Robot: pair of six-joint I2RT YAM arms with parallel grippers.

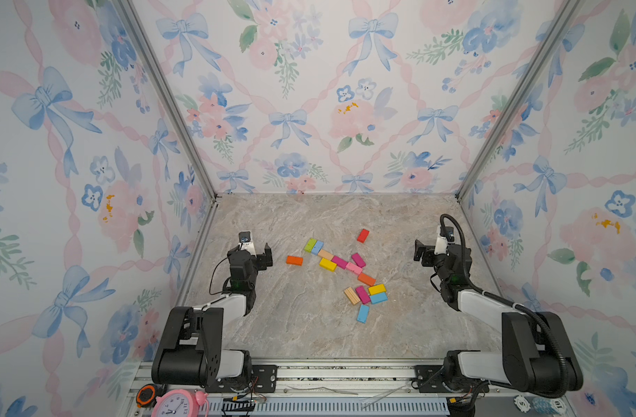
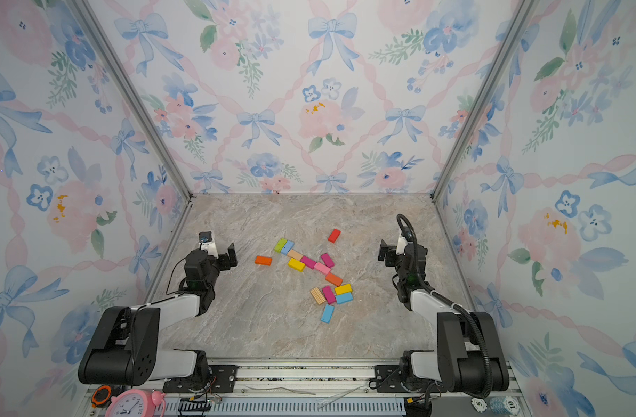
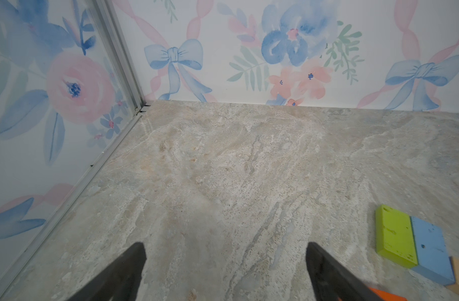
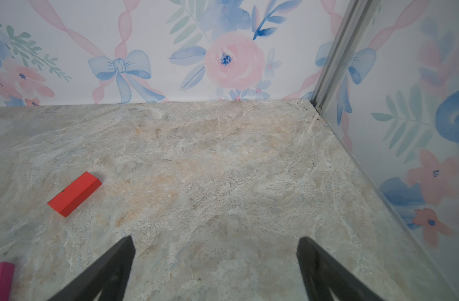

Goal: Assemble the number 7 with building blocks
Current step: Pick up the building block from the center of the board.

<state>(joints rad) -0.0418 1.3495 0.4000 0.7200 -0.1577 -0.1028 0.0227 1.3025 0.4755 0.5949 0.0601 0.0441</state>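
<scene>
Wrist views: my left end effector [image 3: 224, 247] and right end effector [image 4: 215, 241] both wide open, empty. No 7 yet; I'd grab the lone flat orange wooden block [image 1: 294, 260] next.

Matt painted wooden blocks [image 1: 327, 264], marbled tabletop [image 1: 294, 325]

Chip [image 2: 479, 404]: 5; second chip [image 2: 511, 403]: 10; pink clock [image 2: 127, 407]: 11, 12
</scene>
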